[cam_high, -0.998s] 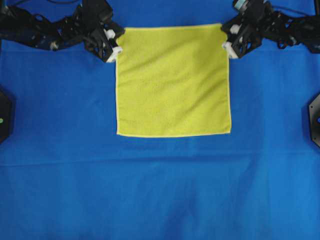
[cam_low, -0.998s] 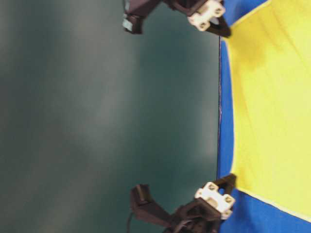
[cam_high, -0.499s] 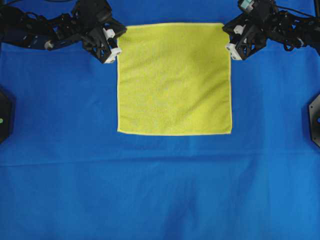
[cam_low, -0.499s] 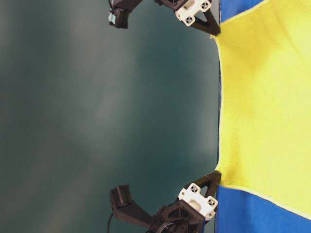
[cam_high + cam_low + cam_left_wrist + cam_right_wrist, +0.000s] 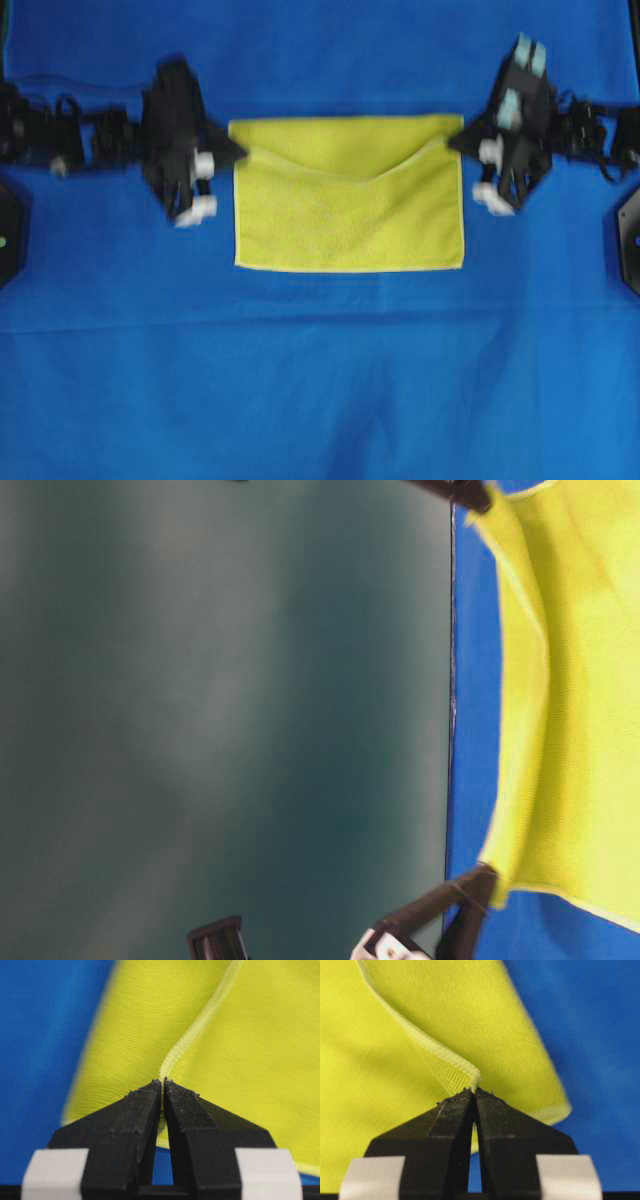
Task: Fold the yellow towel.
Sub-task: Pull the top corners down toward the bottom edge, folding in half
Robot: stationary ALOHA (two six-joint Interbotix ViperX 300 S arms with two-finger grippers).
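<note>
Yellow towel (image 5: 350,215) corners now lifted forward

From overhead I see the towel (image 5: 350,215) lying on the big cloth (image 5: 320,380) that covers the tabletop, toward the far side, centred. Left gripper (image 5: 238,152) sits at its far-left corner, right gripper (image 5: 455,142) at its far-right corner. The far edge hangs folded over the near part.

No text, label, brand, number or sign can be read on anything in these views.
</note>
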